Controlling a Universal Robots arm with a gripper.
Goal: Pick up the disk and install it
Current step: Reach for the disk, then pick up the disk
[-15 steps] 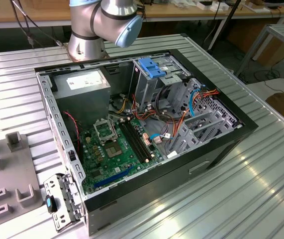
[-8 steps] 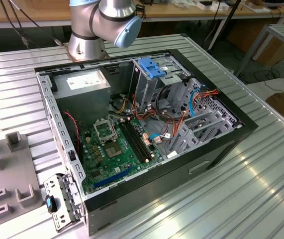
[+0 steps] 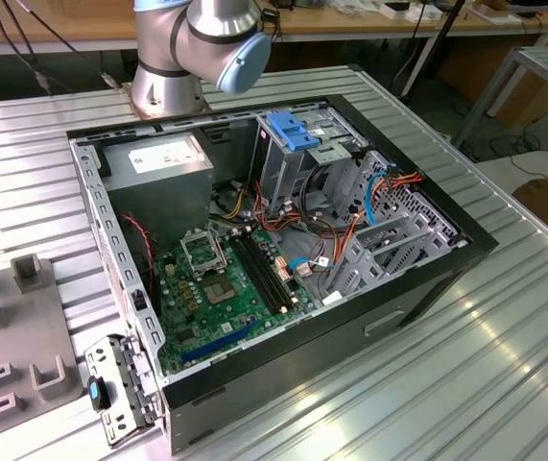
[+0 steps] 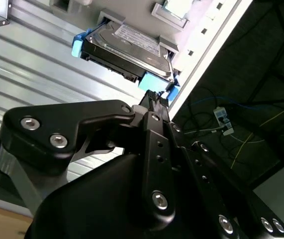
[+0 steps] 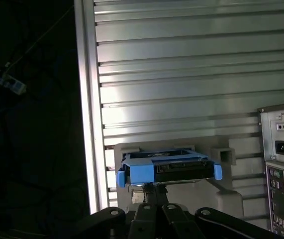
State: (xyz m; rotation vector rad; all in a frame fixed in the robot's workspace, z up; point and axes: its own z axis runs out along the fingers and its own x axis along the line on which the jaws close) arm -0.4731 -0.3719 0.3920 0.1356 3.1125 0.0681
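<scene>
The disk (image 4: 127, 50) is a dark drive with a white label and blue side rails. It lies in a grey holder (image 5: 221, 196) on the ribbed table, close to the table's edge. My gripper (image 4: 155, 99) has its fingers drawn together well above the disk, not touching it. In the first wrist view the gripper (image 5: 154, 191) is seen over the near end of the disk, which still rests in the holder. The open computer case (image 3: 283, 240) stands in the middle of the exterior view.
Inside the case are a green motherboard (image 3: 221, 283), a grey power-supply box (image 3: 163, 168), a blue latch plate (image 3: 293, 130) on the drive cage and loose cables (image 3: 336, 245). The arm's base (image 3: 197, 48) stands behind it. Grey fixtures (image 3: 24, 327) sit at the exterior view's left. The case's rear panel (image 5: 281, 164) is near the holder.
</scene>
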